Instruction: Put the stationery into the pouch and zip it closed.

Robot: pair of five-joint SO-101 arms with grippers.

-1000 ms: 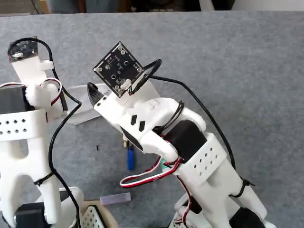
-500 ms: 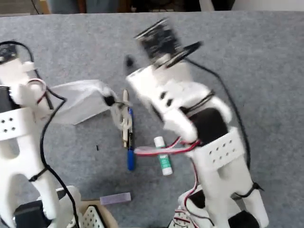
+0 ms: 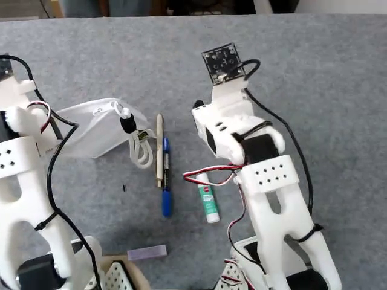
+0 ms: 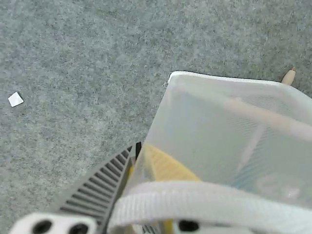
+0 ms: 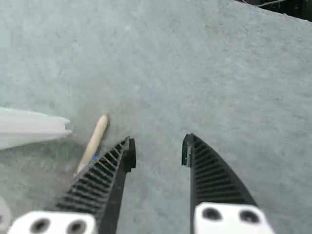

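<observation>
Pouch and the other things lie on the big grey table. Two white arms stand over it. The left gripper has its jaws pinched on the edge of the pouch. The right gripper hangs over bare table near the far tip of the pencil, with its jaws apart and nothing in them. The see-through white pouch sits on the left side of the table, and a coiled white cable with a black tie lies at its edge, by the pencil. The long pencil and the blue pen lie side by side, very close. The glue stick lies just beside them, on the right arm's side. A small purple block sits near the arm bases
</observation>
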